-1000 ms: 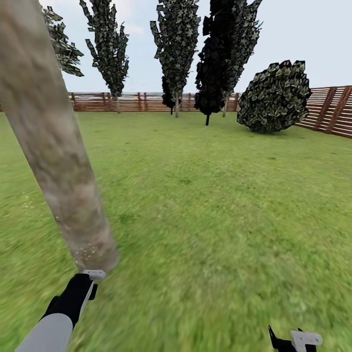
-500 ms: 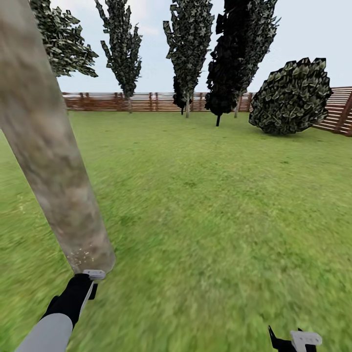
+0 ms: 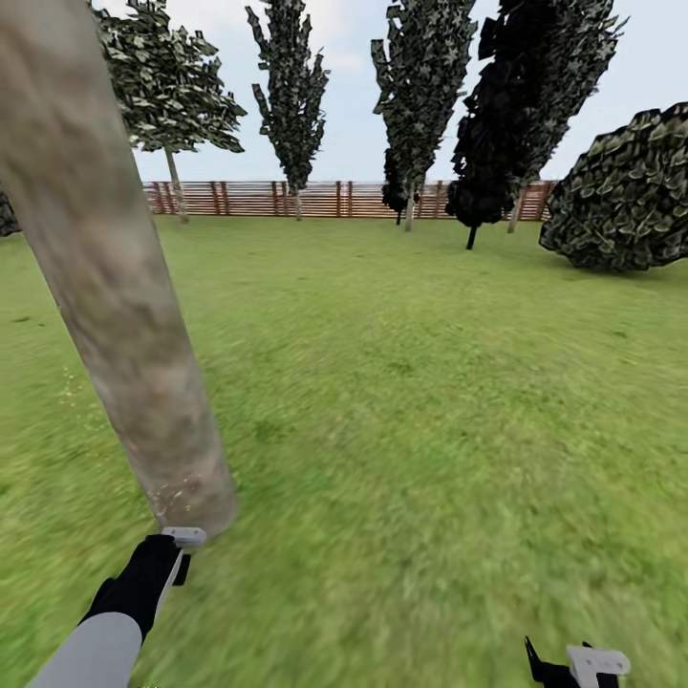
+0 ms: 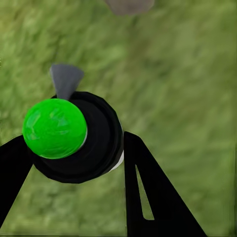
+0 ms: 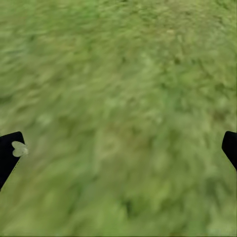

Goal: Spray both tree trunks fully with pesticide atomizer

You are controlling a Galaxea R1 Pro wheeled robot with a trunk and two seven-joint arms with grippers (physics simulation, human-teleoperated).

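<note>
Stretching out to a brown slatted fence (image 3: 334,199), the green lawn (image 3: 430,401) takes up most of the head view. Dark narrow trees (image 3: 420,86) and a round bush (image 3: 626,191) stand along the fence.

Tree trunk (image 3: 115,287): thick, mottled grey-beige, leaning across the left of the head view, base meeting the grass just ahead of the left arm. Fine white specks (image 3: 177,495) dot the bark near the base.

Left pincer (image 4: 74,163): black fingers (image 4: 148,192) closed on either side of the atomizer (image 4: 74,136), a black round body with a bright green cap and a grey nozzle, held above the grass close to the trunk.

Right pincer (image 5: 118,148): fingers spread wide, nothing between them, grass below; its tip sits low at the right of the head view.
</note>
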